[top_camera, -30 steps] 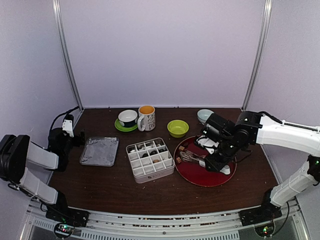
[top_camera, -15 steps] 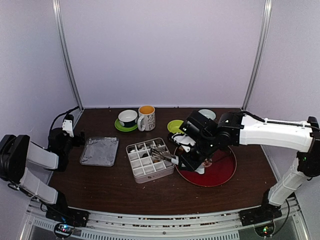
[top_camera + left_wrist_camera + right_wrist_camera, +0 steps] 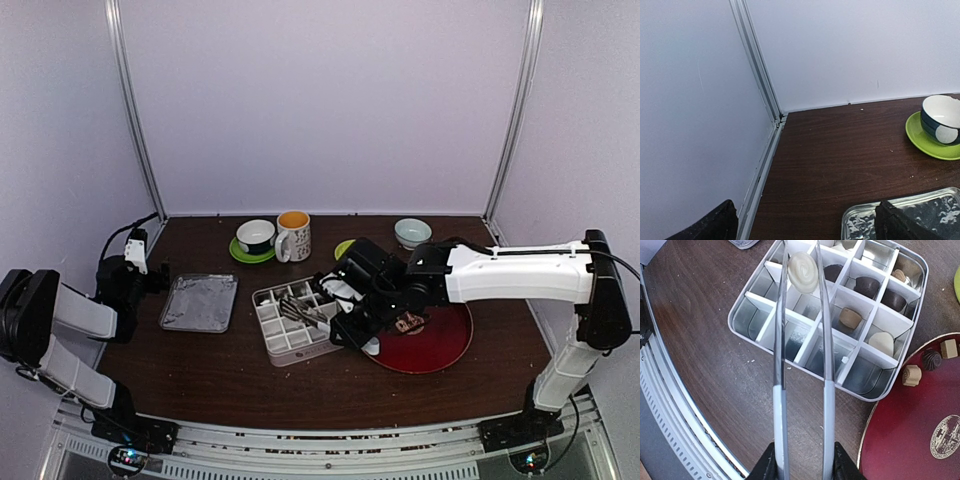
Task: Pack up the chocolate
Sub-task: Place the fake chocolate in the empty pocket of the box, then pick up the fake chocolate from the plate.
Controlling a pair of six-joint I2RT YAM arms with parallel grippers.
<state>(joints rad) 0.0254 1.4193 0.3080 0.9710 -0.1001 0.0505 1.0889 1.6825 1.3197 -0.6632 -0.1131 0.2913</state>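
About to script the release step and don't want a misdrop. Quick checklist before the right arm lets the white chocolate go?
1. White chocolate pinched at the tongs tips: ok.
2. Right gripper shut on the tongs handles: ok.
3. Tips over the box: ok.
4. Cell directly beneath free: cannot tell, the chocolate hides it; only some nearby cells are empty.
5. Left gripper open, beside the foil tray, away from the box: ok.
6. Red plate cleared: not ok, three sweets on it.
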